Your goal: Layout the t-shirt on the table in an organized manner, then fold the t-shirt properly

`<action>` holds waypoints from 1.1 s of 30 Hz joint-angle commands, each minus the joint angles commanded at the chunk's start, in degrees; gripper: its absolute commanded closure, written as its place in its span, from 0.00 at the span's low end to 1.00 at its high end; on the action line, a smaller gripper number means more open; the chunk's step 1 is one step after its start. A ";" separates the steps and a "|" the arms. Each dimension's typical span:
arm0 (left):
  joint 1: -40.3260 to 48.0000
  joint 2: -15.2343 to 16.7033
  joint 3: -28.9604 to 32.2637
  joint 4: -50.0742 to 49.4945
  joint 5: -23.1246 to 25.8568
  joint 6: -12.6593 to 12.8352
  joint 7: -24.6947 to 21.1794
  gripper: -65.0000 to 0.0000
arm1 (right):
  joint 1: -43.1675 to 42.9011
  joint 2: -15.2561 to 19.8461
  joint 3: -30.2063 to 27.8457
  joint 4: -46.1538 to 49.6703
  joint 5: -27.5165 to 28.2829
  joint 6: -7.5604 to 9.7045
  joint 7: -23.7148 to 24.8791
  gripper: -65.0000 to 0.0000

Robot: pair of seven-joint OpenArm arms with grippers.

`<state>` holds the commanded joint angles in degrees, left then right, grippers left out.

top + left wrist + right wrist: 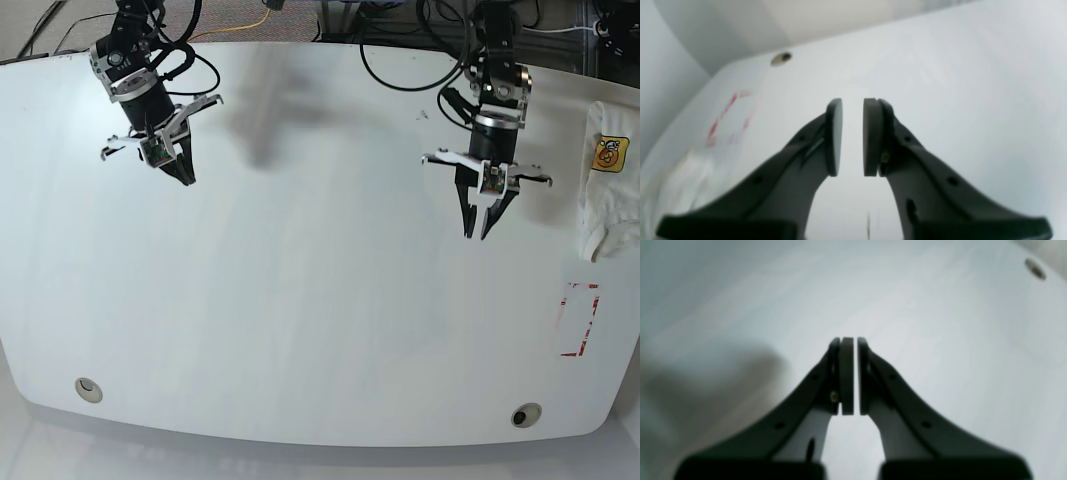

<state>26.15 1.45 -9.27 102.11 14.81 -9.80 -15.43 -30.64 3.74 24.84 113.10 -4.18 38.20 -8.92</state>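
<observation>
The t-shirt [610, 180] lies bunched in a small white bundle at the far right edge of the table [320, 300], its yellow-orange graphic facing up. In the left wrist view it is a blurred pale patch [683, 180] at the lower left. My left gripper [477, 232] hangs over bare table to the left of the shirt, apart from it, with its pads a small gap apart [852, 136] and nothing between them. My right gripper [187, 178] hovers at the far left of the table, its pads nearly touching [855, 376] and holding nothing.
A red-outlined rectangle mark [580, 320] sits below the shirt near the right edge, also seen as a red mark [728, 116]. Grommet holes [88, 389] [525, 414] lie by the front edge. Cables run behind the table's back edge.
</observation>
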 joint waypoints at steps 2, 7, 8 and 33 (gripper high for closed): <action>3.34 0.00 0.00 2.11 0.09 0.00 0.00 0.85 | -2.37 0.09 0.09 0.00 2.46 0.00 0.00 0.99; 13.63 0.00 0.00 7.21 0.18 0.00 0.00 0.85 | -9.49 0.44 0.09 0.53 8.79 -0.35 0.00 1.00; 16.62 0.00 0.00 8.18 0.18 0.00 0.00 0.85 | -11.43 0.44 0.09 0.88 9.49 -0.35 0.00 1.00; 48.85 3.60 -0.09 7.21 0.18 0.35 1.76 0.86 | -40.00 3.69 -0.26 -3.52 15.47 0.09 -0.09 1.00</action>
<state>75.00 5.05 -9.36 109.32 14.99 -9.45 -13.67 -70.64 7.43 24.57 109.58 11.30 38.29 -9.01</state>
